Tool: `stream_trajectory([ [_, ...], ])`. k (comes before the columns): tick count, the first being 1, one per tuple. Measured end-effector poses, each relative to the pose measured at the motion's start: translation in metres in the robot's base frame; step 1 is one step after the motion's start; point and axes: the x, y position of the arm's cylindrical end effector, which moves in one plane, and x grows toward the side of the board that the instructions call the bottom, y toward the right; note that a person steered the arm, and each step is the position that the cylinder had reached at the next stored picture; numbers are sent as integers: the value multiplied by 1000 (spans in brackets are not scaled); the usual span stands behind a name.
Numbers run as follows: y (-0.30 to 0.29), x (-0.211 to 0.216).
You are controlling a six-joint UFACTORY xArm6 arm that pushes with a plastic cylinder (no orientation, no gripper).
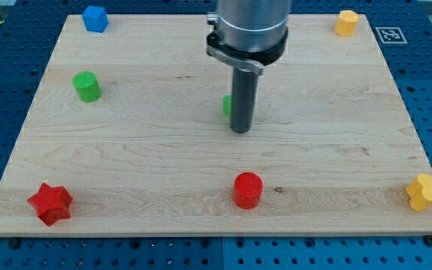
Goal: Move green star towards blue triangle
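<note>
1. The green star sits mid-board, mostly hidden behind the rod; only a green sliver shows at the tip's left, so its shape is unreadable.
2. The tip holds nothing, merely standing beside it.
3. An off-centre push could spin it away from the blue block at top left, whose triangle shape is unclear.

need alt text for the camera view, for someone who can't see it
My tip rests near the middle of a wooden board, with a green block mostly hidden behind the rod. A blue block and a green cylinder sit upper left, a red star lower left, a red cylinder bottom centre, and yellow blocks at upper right and lower right.
</note>
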Motion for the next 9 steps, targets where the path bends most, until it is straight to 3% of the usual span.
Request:
stream_trajectory([
  [5,12,-50],
  [9,23,-160],
])
